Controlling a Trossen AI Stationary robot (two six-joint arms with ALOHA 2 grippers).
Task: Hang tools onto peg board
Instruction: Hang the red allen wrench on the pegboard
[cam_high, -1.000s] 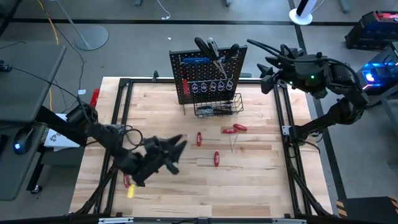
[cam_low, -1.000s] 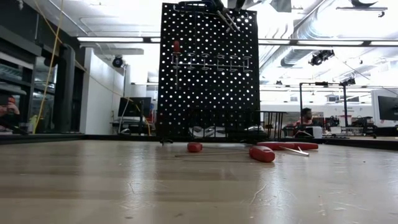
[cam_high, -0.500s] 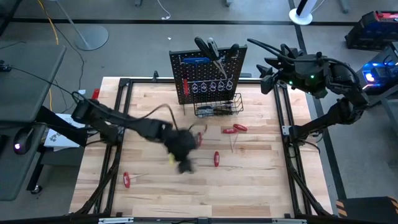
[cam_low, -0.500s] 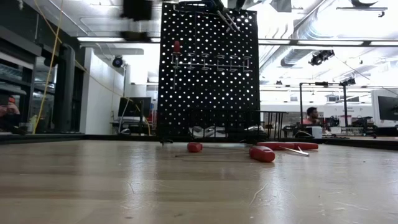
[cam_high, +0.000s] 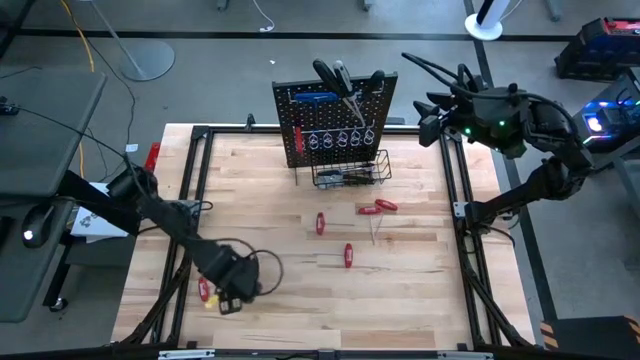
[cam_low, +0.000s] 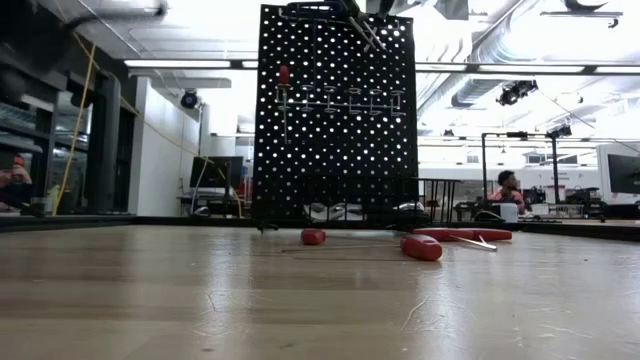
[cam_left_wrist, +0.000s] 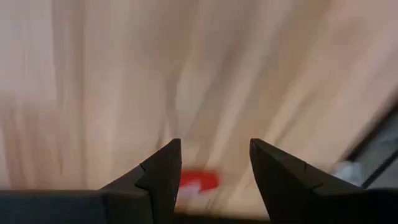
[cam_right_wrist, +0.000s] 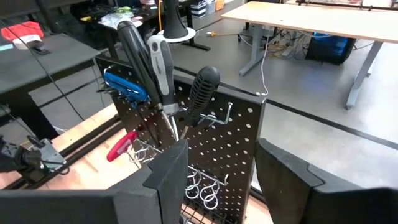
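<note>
The black peg board (cam_high: 335, 125) stands upright at the table's far middle, with black-handled tools, a blue key (cam_right_wrist: 124, 87) and a red tool (cam_right_wrist: 121, 146) on it and a wire basket (cam_high: 350, 172) at its foot. Red-handled tools lie on the wood: one (cam_high: 320, 223) at the middle, another (cam_high: 348, 255) nearer, a pair (cam_high: 378, 207) to the right. My left gripper (cam_high: 228, 292) points down, open, at the near left over a red-handled tool (cam_left_wrist: 199, 182), clear of it. My right gripper (cam_right_wrist: 221, 149) hangs open, high beside the board's right.
Black frame rails (cam_high: 185, 230) run along the table's left and right sides. A red thing (cam_high: 152, 155) sits at the far left edge. The low view shows two of the red tools (cam_low: 421, 246) lying before the board (cam_low: 335, 115), with bare wood nearer.
My left gripper swung out toward the table's middle, then came back to the near left. It has tipped from lying nearly level to pointing down, has rolled, and stands lower. The tools on the table have stayed where they were.
</note>
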